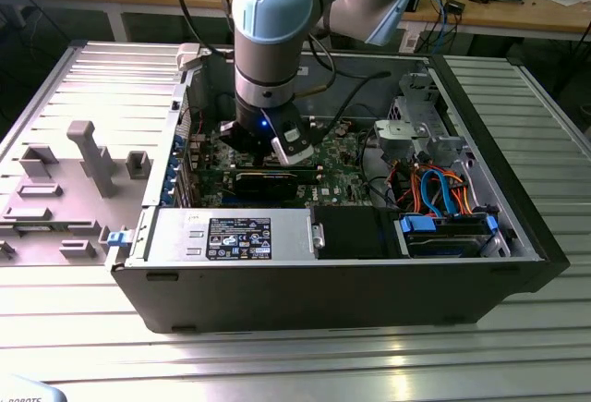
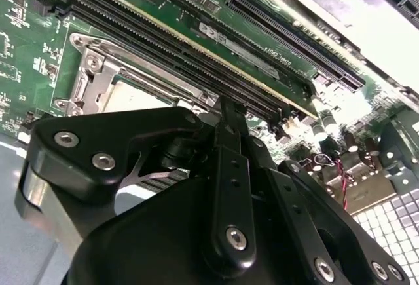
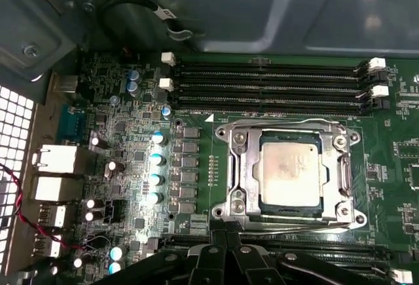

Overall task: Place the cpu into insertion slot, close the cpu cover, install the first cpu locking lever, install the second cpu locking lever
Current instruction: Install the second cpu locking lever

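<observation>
The cpu (image 3: 290, 172) lies flat in the insertion slot (image 3: 226, 209) of the green motherboard (image 3: 196, 121), its dull silver top showing through the window of the cpu cover (image 3: 243, 167), which is down over it. My gripper (image 3: 226, 232) hangs just above the board beside one edge of the socket, fingers shut together with nothing between them. In the second wrist view the gripper (image 2: 226, 105) points at the board next to the socket, where the cpu (image 2: 127, 98) and the cover (image 2: 91, 69) partly show. The exterior view has the gripper (image 1: 277, 151) low inside the open computer case.
Long black memory slots (image 3: 268, 85) run along the socket's far side, and more lie under the gripper. Capacitors (image 3: 157, 160) and rear ports (image 3: 55, 160) stand beside it. The case holds a power supply (image 1: 231, 236), a drive cage with blue and orange cables (image 1: 443, 189), and a grey fixture (image 1: 88, 157) outside.
</observation>
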Motion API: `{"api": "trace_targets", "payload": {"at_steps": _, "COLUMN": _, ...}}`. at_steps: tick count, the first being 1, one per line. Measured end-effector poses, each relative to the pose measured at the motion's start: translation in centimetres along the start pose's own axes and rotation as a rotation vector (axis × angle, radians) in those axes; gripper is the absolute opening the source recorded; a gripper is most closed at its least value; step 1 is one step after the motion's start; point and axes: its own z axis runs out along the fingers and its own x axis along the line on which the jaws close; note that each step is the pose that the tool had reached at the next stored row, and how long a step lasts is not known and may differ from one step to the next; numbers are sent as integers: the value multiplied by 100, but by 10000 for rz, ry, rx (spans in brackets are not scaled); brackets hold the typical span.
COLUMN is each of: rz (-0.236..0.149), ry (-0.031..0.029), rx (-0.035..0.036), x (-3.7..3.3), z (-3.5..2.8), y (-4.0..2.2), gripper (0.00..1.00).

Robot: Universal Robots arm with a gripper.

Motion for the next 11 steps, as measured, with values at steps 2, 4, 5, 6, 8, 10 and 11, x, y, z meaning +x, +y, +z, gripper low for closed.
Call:
{"api": "trace_targets", "payload": {"at_steps": 2, "rz": -3, "ry": -3, "rx": -78, "x": 0, "z": 6, "y": -9, "gripper": 11}}
{"api": "trace_targets", "payload": {"at_steps": 4, "rz": 11, "ry": -10, "rx": -150, "x": 2, "z": 7, "y": -24, "gripper": 11}}
{"api": "trace_targets", "payload": {"at_steps": 5, "rz": 15, "ry": -12, "rx": -182, "x": 2, "z": 6, "y": -32, "gripper": 11}}
{"api": "trace_targets", "payload": {"at_steps": 6, "rz": 21, "ry": -14, "rx": -192, "x": 2, "z": 5, "y": -43, "gripper": 11}}
{"api": "trace_targets", "payload": {"at_steps": 8, "rz": 26, "ry": -15, "rx": -197, "x": 3, "z": 2, "y": -65, "gripper": 11}}
{"api": "trace_targets", "payload": {"at_steps": 10, "rz": 29, "ry": -16, "rx": -200, "x": 4, "z": 3, "y": -77, "gripper": 11}}
{"api": "trace_targets", "payload": {"at_steps": 11, "rz": 31, "ry": -17, "rx": -206, "x": 4, "z": 3, "y": -85, "gripper": 11}}
